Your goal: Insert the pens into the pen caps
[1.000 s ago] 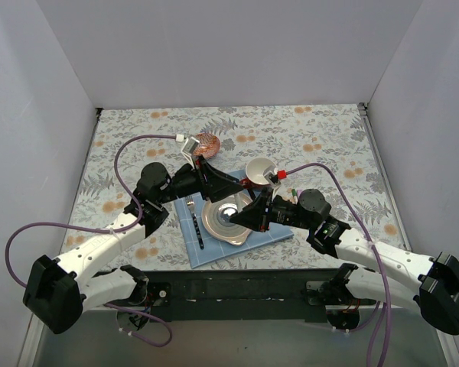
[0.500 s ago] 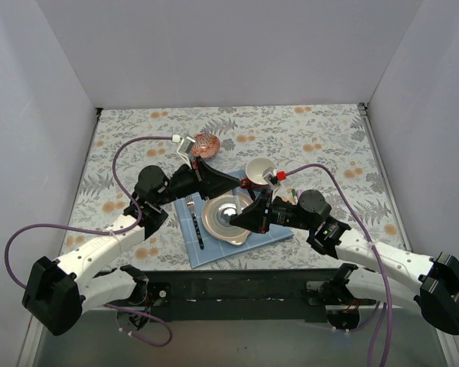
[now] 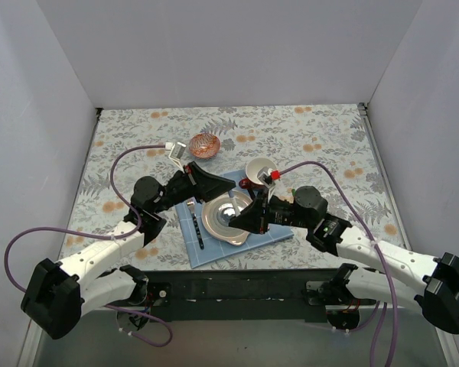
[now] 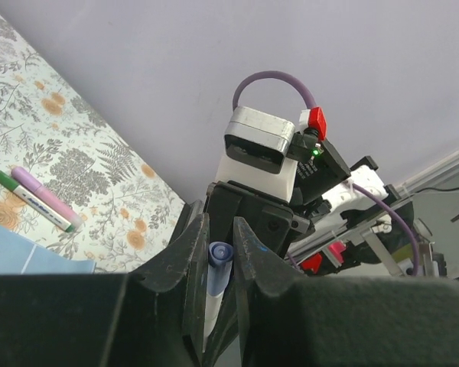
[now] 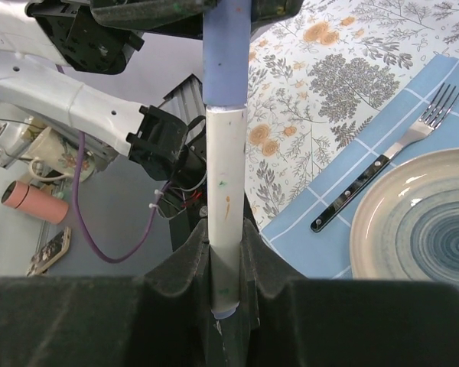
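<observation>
Left wrist: my left pincer [image 4: 218,229] just snapped nearly shut on the purple cap [image 4: 219,254]. Right pincer [image 5: 228,237] is clamped on the white pen [image 5: 226,183], up off the counter [image 5: 329,46], cap meeting its tip. Looks ready to press home.

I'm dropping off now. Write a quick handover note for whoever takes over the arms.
Grippers: the left gripper is shut on the purple cap; the right gripper is shut on the white pen.
Done: the cap sits on the pen's end; whether it is fully seated, cannot tell.
Elsewhere: the pink pen and green-ended pen lie side by side on the table.
Left: press home, set down, check those two.
</observation>
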